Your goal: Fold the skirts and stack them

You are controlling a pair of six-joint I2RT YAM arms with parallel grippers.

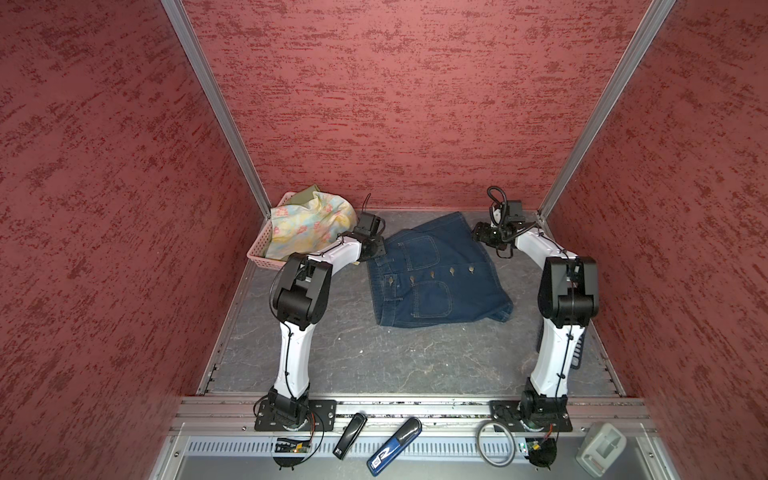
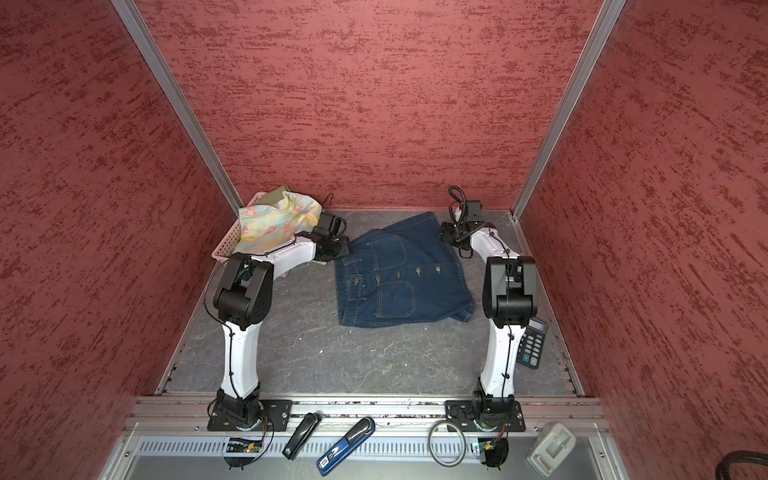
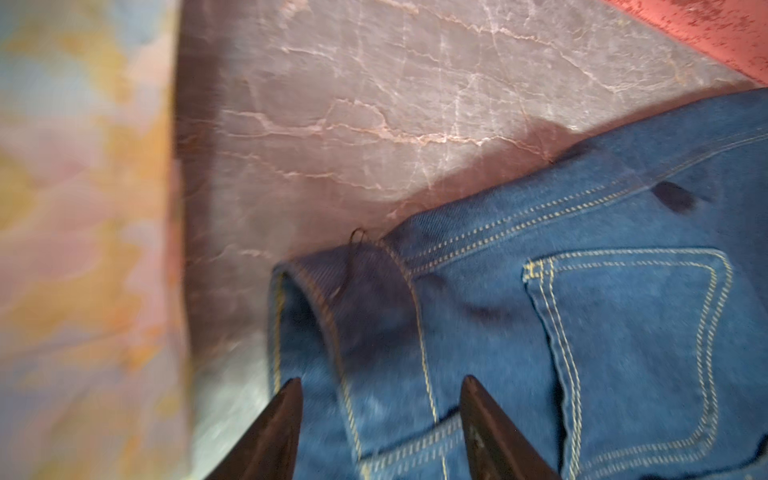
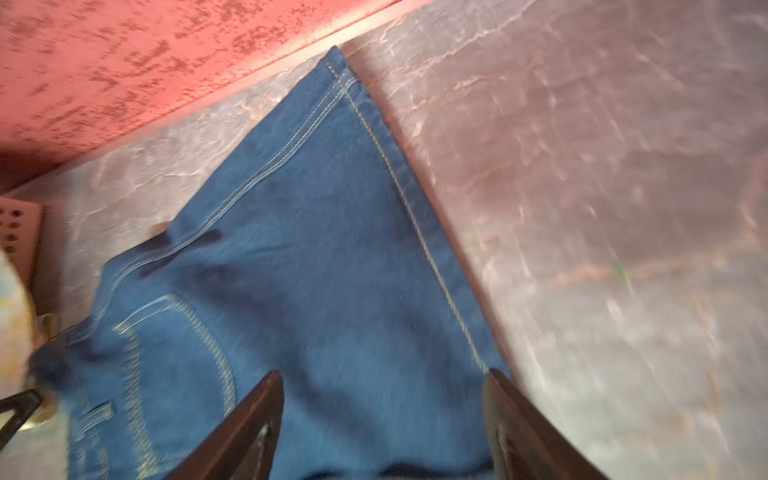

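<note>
- Both arms rise from their bases to a high elbow, then slope down and inward toward the far end of the table (image 1: 374,361), with the wrists tipped downward.
- The left gripper (image 3: 380,386) stands with its fingers (image 3: 270,436) apart and nothing pinched. The waistband end of the denim skirt (image 1: 440,282) lies between and just ahead of the tips. I cannot tell whether the tips touch the cloth.
- The right gripper (image 4: 384,374) is spread wide and holds nothing. One of its fingers (image 4: 241,432) is over the denim, and the other sits right at the stitched hem edge, with bare table beyond it.
- The denim skirt lies flat on the table between the two grippers, its waistband toward the left fingers and its hem toward the right fingers.
- One pink basket (image 1: 259,253) stands on the outer side of the left fingers, near them, in the far corner.
- The pastel flowered skirt (image 1: 307,224) is heaped in the basket and spills over its rim toward the left fingers.
- The olive skirt (image 1: 305,195) is also in the basket. It peeks out behind the pastel one, farther from the fingers.
- There are three skirts: one on the table and two in the basket.
- The denim shows five buttons in a row and two patch pockets.
- Well behind both grippers, by the arm bases, lie two staplers: a black one (image 1: 351,434) and a blue one (image 1: 395,446).
- One calculator (image 2: 534,343) lies beside the right arm, well behind its fingers.
</note>
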